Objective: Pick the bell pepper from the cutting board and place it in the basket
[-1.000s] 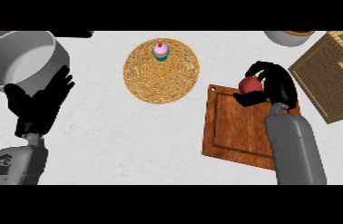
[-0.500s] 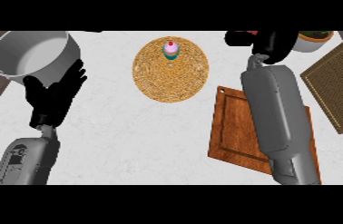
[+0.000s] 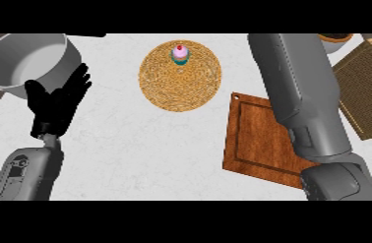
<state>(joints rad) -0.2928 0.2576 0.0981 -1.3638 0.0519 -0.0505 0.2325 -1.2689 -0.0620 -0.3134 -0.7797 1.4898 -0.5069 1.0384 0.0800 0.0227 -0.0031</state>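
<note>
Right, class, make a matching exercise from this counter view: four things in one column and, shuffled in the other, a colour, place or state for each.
Things
1. pot
2. board
3. left hand
4. round mat

Descriptions
A. black, open, fingers up
B. woven, with a small pink-topped thing on it
C. grey, at the top left
D. brown wood, partly hidden by the right forearm

Pairs: 1-C, 2-D, 3-A, 4-B

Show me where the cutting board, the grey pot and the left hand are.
cutting board (image 3: 258, 138): head view, bare wood
grey pot (image 3: 62, 52): head view, its wall
left hand (image 3: 54, 108): head view, the palm
</note>
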